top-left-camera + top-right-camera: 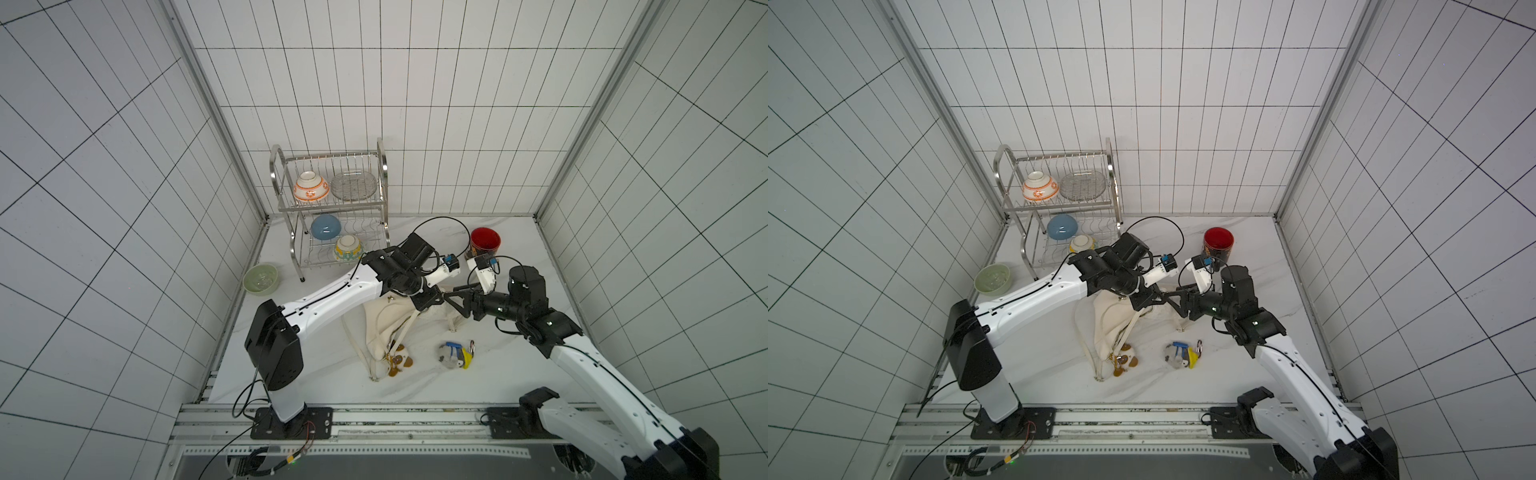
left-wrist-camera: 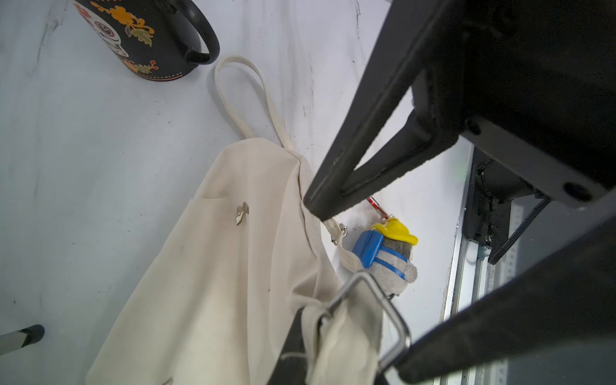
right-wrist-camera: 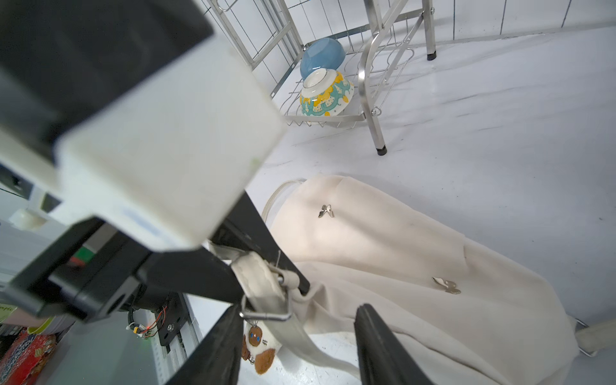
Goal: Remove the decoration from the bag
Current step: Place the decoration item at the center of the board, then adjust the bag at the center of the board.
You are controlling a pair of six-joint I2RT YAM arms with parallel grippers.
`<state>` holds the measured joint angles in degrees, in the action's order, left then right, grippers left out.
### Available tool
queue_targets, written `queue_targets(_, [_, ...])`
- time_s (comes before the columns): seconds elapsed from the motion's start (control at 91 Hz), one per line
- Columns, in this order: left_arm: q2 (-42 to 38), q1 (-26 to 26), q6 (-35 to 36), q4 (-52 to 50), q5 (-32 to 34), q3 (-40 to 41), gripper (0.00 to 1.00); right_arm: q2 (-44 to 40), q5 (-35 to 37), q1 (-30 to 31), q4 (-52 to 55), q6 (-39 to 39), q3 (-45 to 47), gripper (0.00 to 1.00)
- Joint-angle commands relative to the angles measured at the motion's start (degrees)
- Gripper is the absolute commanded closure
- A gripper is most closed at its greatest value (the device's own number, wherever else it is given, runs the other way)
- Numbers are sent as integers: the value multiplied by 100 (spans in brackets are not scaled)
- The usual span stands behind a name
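Now: floppy cream-white fabric bag point(image 1: 386, 328) lies crumpled mid-table on the white marbled tabletop point(image 1: 316, 374). Its flat cream strap point(image 3: 263, 276) is pinched tight by the left gripper point(image 3: 271, 288), beside the metal wire buckle point(image 3: 266, 315). Jaws of the right gripper point(image 3: 296, 346) stand apart, straddling that strap, gripping nothing. A brown-and-white plush charm point(image 1: 400, 360) sits at the bag's near end. A grey plush toy with yellow hat point(image 1: 455, 355) lies apart from the bag.

White-shelled arms point(image 1: 336, 297), black joints point(image 1: 274, 345), thin black cables point(image 1: 440, 219); left hand point(image 1: 428, 302), right hand point(image 1: 450, 291) black, triangular-fingered.
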<state>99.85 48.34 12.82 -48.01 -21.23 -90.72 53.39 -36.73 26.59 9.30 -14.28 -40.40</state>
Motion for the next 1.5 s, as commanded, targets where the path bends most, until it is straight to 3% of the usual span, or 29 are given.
queue_targets(0.0, [13, -64, -231, 36, 544, -117, 100, -223, 61, -166, 183, 243, 3, 44])
queue_targets(0.121, [-76, -496, -767, 171, 328, -292, 100, -314, -227, -343, 403, 689, -25, 44])
queue_targets(0.242, [-256, -871, -1155, 596, -789, -254, 100, -196, -603, -376, 332, 1170, -114, 44])
queue_targets(0.363, [-266, -995, -1541, 725, -1605, -410, 100, 92, -534, -374, 312, 1915, -337, 43])
queue_targets(0.517, [-221, -1080, -1504, 467, -2138, -672, 100, 558, -127, -413, 429, 2910, -876, 40])
queue_targets(0.693, [-376, -1097, -1427, 518, -2586, -643, 100, 1278, -1121, -411, 444, 3428, -1426, 39])
queue_targets(0.846, [-444, -1149, -1392, 594, -3077, -678, 100, 1477, -1133, -312, 328, 3544, -1412, 39])
queue_targets(0.945, [-537, -1163, -1418, 789, -3211, -548, 100, 1540, -1326, -251, 311, 3490, -1451, 48])
queue_targets(1.022, [-532, -1199, -1422, 844, -3165, -500, 97, 1560, -1504, -217, 192, 3349, -1436, 70])
queue_targets(1.077, [-509, -1221, -1373, 803, -3140, -491, 91, 1557, -1577, -218, 84, 3211, -1406, 80])
queue_targets(1.198, [-631, -1230, -1149, 711, -2577, -335, 60, 1521, -1627, -228, -178, 2924, -1330, 99])
queue_targets(1.264, [-826, -1227, -930, 621, -2081, -145, 47, 1530, -1683, -250, -373, 2694, -1290, 100])
queue_targets(1.363, [-1242, -1238, -650, 399, -764, 291, 25, 1598, -1781, -283, -589, 2279, -1264, 100])
queue_targets(1.484, [-2152, -1269, -636, 468, 596, 1263, 8, 1646, -1679, -288, -866, 1799, -1233, 100])
